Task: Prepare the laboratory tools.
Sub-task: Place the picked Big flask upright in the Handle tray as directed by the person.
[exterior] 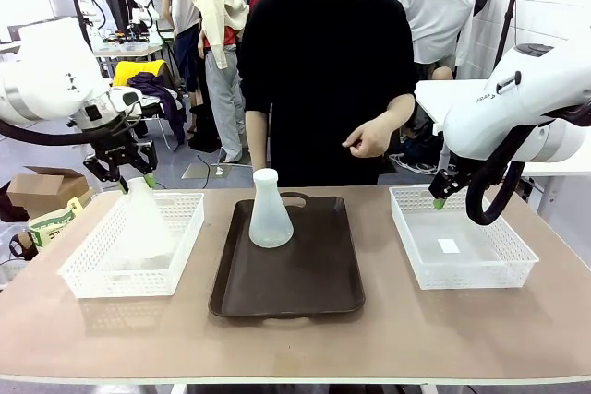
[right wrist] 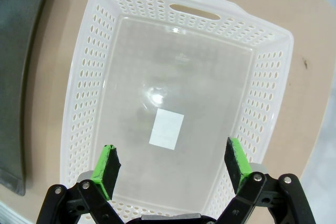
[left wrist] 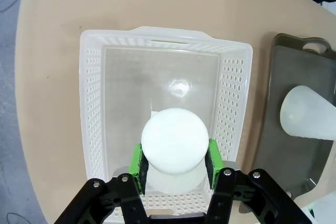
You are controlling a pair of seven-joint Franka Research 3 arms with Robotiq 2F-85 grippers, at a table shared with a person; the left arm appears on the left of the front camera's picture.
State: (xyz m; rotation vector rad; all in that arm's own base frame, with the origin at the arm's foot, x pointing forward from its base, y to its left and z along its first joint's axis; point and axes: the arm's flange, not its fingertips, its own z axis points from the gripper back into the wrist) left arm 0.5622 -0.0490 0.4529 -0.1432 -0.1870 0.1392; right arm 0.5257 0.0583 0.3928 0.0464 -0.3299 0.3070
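Note:
One frosted conical flask (exterior: 143, 223) is held slightly tilted inside the left white mesh basket (exterior: 92, 279). My left gripper (exterior: 136, 179) is shut on its neck from above. In the left wrist view the green pads (left wrist: 137, 162) squeeze the flask's round top (left wrist: 174, 139) from both sides, over the basket (left wrist: 165, 36). A second flask (exterior: 270, 212) stands on the dark brown tray (exterior: 314, 297) in the middle, also seen at the side in the left wrist view (left wrist: 310, 114). My right gripper (exterior: 439, 196) hangs open above the right basket (exterior: 517, 269), with nothing between its fingers (right wrist: 172, 166).
A person in black stands at the far side, one hand (exterior: 369, 142) held above the table behind the tray. The right basket (right wrist: 194, 3) holds only a white label (right wrist: 167, 128). The tray's edge (right wrist: 16, 51) lies beside it. Bare tabletop runs along the front.

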